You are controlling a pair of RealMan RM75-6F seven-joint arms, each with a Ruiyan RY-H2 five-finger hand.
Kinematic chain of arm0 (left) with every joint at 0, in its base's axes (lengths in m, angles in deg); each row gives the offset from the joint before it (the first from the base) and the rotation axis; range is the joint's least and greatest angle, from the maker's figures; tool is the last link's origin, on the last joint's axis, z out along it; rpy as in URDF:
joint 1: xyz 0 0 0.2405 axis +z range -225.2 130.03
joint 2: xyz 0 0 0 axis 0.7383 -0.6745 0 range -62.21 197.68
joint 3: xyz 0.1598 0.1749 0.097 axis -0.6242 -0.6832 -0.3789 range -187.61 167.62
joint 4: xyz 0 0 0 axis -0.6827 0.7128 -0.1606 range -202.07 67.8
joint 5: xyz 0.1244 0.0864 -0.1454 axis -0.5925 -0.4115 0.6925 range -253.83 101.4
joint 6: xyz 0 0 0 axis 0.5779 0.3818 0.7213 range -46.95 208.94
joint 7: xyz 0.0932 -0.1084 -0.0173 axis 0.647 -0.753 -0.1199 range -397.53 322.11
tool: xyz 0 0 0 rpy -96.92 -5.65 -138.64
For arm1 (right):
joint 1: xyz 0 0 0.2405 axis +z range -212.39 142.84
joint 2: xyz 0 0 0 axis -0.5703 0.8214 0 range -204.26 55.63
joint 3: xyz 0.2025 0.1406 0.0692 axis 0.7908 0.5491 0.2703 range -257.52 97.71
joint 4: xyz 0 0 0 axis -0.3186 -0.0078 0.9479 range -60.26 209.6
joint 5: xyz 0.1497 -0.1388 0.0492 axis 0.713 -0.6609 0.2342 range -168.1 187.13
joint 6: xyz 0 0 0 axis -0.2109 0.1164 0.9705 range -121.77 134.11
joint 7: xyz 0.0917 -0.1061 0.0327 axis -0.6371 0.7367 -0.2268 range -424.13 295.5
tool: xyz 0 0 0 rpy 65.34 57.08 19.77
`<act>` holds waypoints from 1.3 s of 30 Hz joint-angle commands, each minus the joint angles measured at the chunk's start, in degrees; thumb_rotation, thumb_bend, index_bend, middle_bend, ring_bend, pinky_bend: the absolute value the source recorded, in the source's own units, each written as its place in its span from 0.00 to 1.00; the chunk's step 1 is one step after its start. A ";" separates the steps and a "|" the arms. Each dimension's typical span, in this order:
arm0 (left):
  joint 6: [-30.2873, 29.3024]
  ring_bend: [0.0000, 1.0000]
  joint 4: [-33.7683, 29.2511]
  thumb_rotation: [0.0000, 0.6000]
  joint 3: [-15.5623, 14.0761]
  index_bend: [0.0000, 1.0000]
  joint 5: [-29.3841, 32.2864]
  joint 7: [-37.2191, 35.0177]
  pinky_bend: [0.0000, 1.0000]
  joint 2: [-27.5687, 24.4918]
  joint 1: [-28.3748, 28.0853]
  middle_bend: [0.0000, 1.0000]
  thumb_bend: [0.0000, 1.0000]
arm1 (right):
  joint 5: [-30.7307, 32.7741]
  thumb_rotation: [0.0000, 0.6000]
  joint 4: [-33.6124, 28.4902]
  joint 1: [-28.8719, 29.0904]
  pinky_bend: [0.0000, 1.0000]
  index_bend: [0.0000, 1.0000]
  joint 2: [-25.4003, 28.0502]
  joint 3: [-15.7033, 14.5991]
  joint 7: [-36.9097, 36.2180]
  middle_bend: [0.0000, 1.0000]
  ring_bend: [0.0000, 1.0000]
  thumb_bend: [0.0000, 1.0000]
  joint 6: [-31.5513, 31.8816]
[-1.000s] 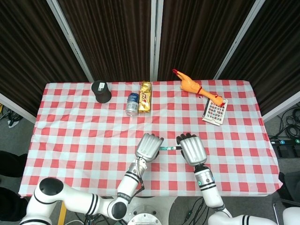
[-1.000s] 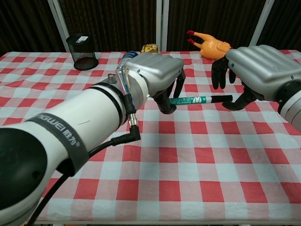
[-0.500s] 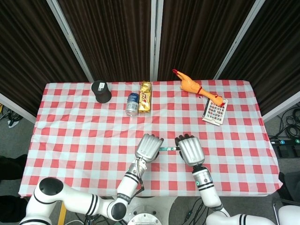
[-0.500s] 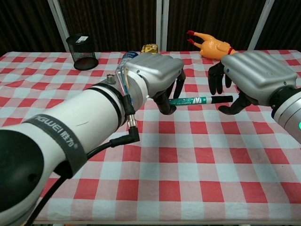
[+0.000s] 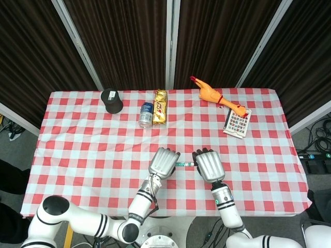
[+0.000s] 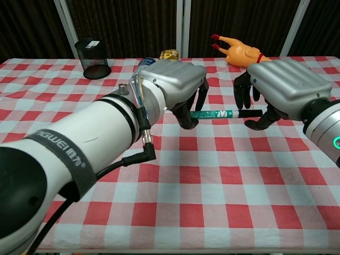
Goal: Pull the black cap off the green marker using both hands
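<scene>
The green marker (image 6: 211, 113) hangs level above the checked tablecloth, its black cap (image 6: 249, 112) pointing to the right. My left hand (image 6: 175, 87) grips the green barrel from above. My right hand (image 6: 281, 85) arches over the cap end, with the fingers (image 6: 241, 95) above and behind the cap and the thumb below it; a small gap still shows around the cap. In the head view, the left hand (image 5: 164, 163) and right hand (image 5: 208, 165) sit close together, with a short piece of the marker (image 5: 184, 164) showing between them.
Along the back of the table (image 5: 77, 150) stand a black mesh cup (image 5: 111, 100), a lying bottle (image 5: 146, 114) and a gold snack bag (image 5: 161, 106). An orange rubber chicken (image 5: 214, 97) and a patterned card (image 5: 237, 123) lie at the back right.
My right hand has barely moved and covers the cap about as before. The left hand and marker have stayed still.
</scene>
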 commanded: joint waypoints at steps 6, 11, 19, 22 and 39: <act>0.03 0.51 -0.11 1.00 -0.08 0.56 0.03 -0.11 0.60 -0.05 0.03 0.55 0.40 | -0.09 1.00 0.36 0.29 0.64 0.63 -0.29 0.09 -0.49 0.57 0.48 0.12 0.37; -0.03 0.51 -0.32 1.00 -0.08 0.56 -0.04 -0.17 0.60 -0.10 0.01 0.55 0.40 | 0.60 1.00 0.37 0.26 0.64 0.65 -0.53 0.04 -0.60 0.59 0.50 0.14 0.44; -0.56 0.51 -1.92 1.00 -0.04 0.56 0.08 -0.32 0.60 -0.49 0.31 0.55 0.40 | 0.36 1.00 0.31 0.12 0.64 0.69 -0.87 -0.40 -0.43 0.62 0.52 0.15 1.28; -0.83 0.51 -2.34 1.00 -0.19 0.56 0.12 -0.18 0.60 -0.68 0.43 0.55 0.40 | 0.14 1.00 0.29 0.06 0.65 0.72 -1.07 -0.46 -0.21 0.64 0.54 0.18 1.79; -1.42 0.51 -4.27 1.00 -0.88 0.56 -0.63 -0.07 0.60 -1.32 0.65 0.55 0.40 | -0.58 1.00 2.04 -0.25 0.70 0.88 -2.12 -0.34 0.03 0.75 0.61 0.33 3.73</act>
